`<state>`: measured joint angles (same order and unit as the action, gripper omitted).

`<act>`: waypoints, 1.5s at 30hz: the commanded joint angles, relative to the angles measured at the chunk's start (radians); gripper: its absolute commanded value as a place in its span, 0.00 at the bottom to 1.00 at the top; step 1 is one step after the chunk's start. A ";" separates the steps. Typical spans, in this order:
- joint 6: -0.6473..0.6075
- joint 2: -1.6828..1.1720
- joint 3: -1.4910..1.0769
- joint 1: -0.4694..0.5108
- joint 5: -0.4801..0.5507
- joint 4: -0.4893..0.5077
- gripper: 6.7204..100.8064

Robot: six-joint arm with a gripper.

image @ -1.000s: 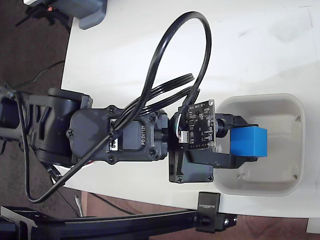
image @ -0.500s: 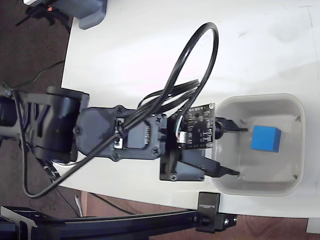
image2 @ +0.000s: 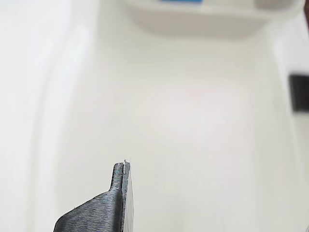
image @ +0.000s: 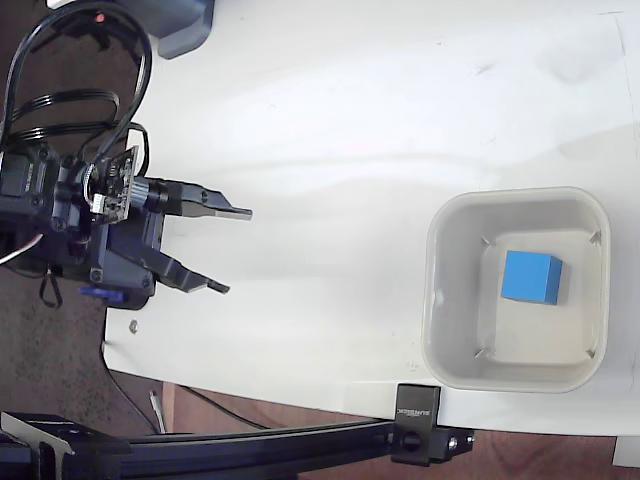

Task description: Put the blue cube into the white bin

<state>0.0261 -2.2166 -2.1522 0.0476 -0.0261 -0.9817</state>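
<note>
The blue cube [image: 531,277] lies on the floor of the white bin [image: 447,345], at the right of the fixed view. My gripper [image: 232,250] stands open and empty over the white table at the left, well apart from the bin. In the wrist view one dark fingertip [image2: 120,175] shows at the bottom. The white bin [image2: 203,19] lies at the top edge there, with a sliver of the blue cube [image2: 181,1] above its rim.
A grey-blue box [image: 180,25] sits at the top left corner of the table. A black clamp [image: 418,428] grips the table's near edge below the bin, and a black frame bar [image: 200,445] runs along the bottom.
The gripper let go of the cube over the bin; the cube now rests inside. The arm has since drawn back far to the left, away from the bin.
</note>
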 commanded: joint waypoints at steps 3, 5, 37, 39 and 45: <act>0.025 -0.253 -0.400 -0.043 -0.032 0.218 0.99; 0.025 -0.262 -0.469 -0.044 -0.023 0.275 0.99; 0.029 -0.836 -0.839 -0.143 -0.078 0.204 0.99; 0.031 -0.836 -0.839 -0.141 -0.081 0.204 0.99; 0.035 -0.836 -0.839 -0.141 -0.086 0.204 0.99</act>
<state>0.0598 -3.0281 -3.0158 -0.0997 -0.1166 -0.7839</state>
